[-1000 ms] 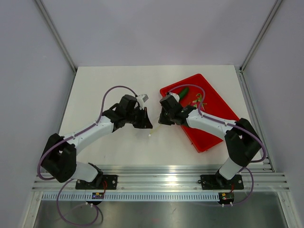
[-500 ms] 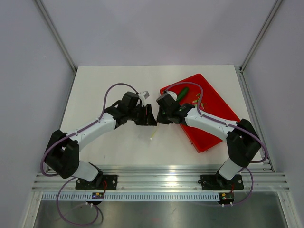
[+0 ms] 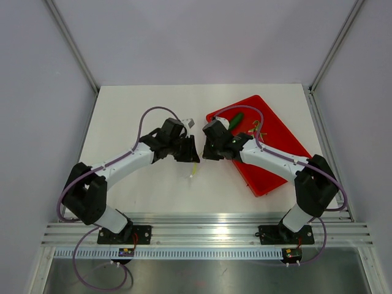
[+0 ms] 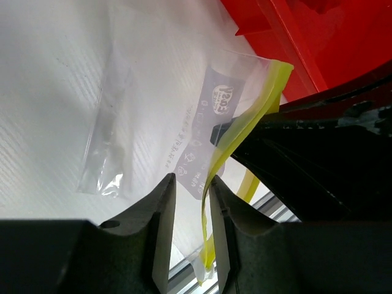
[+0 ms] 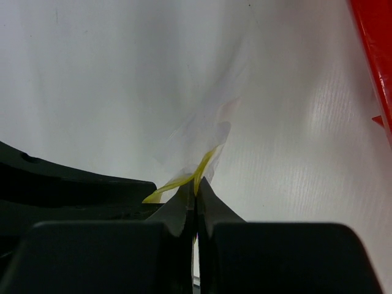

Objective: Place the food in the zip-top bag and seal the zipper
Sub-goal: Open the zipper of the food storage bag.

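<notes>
Yellow-green zipper [image 4: 267, 93] pinched in right hand [image 5: 195, 182], loose inside left hand [image 4: 191, 184].

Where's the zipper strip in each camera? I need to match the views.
Top external: zipper mid-table, just left of the red tray.
Left wrist: zipper runs diagonally through centre; red tray top right.
Right wrist: zipper lower centre, pinched in the right gripper; red tray right edge.
Shared landmark: red tray.
</notes>
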Robot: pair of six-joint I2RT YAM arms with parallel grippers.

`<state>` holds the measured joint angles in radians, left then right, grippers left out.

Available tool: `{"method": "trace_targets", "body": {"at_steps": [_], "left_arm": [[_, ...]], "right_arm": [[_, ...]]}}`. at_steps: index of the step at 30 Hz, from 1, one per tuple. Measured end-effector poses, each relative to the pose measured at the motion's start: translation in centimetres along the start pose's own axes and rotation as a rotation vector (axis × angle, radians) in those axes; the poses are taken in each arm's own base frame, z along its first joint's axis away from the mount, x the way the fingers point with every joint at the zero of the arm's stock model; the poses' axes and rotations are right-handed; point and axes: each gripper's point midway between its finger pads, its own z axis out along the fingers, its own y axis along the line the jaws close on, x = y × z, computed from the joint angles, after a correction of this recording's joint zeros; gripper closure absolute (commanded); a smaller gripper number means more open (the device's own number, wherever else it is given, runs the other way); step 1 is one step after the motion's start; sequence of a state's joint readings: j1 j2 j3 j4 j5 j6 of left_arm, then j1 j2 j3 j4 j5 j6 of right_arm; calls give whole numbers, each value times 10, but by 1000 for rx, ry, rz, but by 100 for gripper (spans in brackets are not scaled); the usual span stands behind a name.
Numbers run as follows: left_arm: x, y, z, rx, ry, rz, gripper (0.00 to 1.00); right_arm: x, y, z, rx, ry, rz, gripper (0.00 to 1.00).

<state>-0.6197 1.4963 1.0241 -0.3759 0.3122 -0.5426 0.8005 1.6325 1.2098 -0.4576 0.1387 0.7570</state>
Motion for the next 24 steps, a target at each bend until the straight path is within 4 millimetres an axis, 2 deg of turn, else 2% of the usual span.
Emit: {"method": "trace_targets", "body": {"at_steps": [2,3,9,13,20,24], "left_arm": [[0,-1,2,-11,3,5,97],[0,-1,2,-19,5,11,100],[-8,3,-4,-94,0,28,100],[-20,4,-15,-148,-29,36,100],[-40,1,-44,-219,-100,44,100],[-48,-2,-56,-232,-135,46,100]], "right_arm": [[0,0,-1,-1,0,0,100],[0,0,-1,0,1,-1,100],[-1,-7,-2,33,-3,-31,100],[-10,-12,-4,93,-22,-82,100],[-37,3,-4,115,-69,-149,100],[-44,8,-4,118,-90,-176,100]]}}
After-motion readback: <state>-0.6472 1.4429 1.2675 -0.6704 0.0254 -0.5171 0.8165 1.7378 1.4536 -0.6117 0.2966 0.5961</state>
